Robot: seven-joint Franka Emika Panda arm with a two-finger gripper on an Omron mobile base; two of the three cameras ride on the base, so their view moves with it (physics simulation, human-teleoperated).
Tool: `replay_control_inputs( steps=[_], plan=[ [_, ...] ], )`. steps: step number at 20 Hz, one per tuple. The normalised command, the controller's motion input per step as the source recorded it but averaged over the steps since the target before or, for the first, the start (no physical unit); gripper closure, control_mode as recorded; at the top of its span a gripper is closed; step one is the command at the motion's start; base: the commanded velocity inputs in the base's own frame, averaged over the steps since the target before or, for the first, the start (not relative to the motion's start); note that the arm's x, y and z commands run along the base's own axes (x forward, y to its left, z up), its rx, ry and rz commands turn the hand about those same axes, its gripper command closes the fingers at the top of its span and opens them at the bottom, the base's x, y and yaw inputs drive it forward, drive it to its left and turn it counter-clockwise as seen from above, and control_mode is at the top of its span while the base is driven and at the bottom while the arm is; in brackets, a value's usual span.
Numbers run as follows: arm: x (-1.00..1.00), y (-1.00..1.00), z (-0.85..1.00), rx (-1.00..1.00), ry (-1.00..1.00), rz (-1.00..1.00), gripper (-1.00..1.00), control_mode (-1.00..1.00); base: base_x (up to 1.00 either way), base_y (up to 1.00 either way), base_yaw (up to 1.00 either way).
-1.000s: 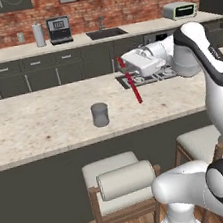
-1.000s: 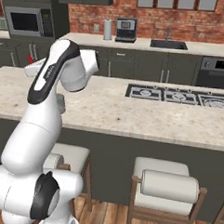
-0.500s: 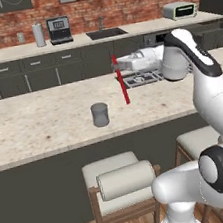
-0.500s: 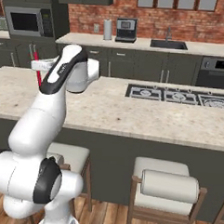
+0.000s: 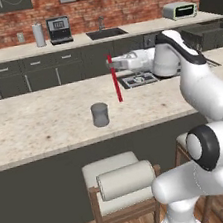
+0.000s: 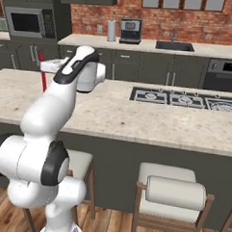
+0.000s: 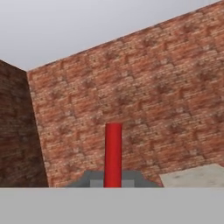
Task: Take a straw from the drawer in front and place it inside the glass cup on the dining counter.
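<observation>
The thin straight red straw (image 5: 114,78) is held near its upper end, clamped between the 2 fingers of the white arm's claw (image 5: 110,63), and hangs almost upright with its lower end tilted slightly to the right, above the long beige speckled stone dining counter (image 5: 44,123). In the hand view the straw (image 7: 113,154) rises between the dark fingertips (image 7: 90,179) against a red brick wall. The small grey translucent glass cup (image 5: 100,114) stands on the counter below the claw and to its left, apart from the straw's lower tip. Open counter surface is seen all around the cup. Behind the claw a black cooktop (image 6: 184,99) is set into the counter. Cushioned wooden stools (image 5: 123,183) are lined along the counter's near edge. Beyond the claw a brick-backed counter (image 5: 23,51) carries a steel sink (image 5: 106,33).
</observation>
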Motion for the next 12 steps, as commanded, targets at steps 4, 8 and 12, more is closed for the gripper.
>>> replay_control_inputs(
  steps=[4,8,12],
  plan=[
    [0.30,0.00,-0.13,0.00,-0.23,0.10,1.00,-1.00,0.00,0.00,0.00],
    [0.11,0.00,-0.17,0.00,-0.20,0.06,1.00,-1.00,0.00,0.00,0.00],
    [0.00,0.03,-0.23,0.01,-0.11,0.01,1.00,-1.00,0.00,0.00,0.00]
  ],
)
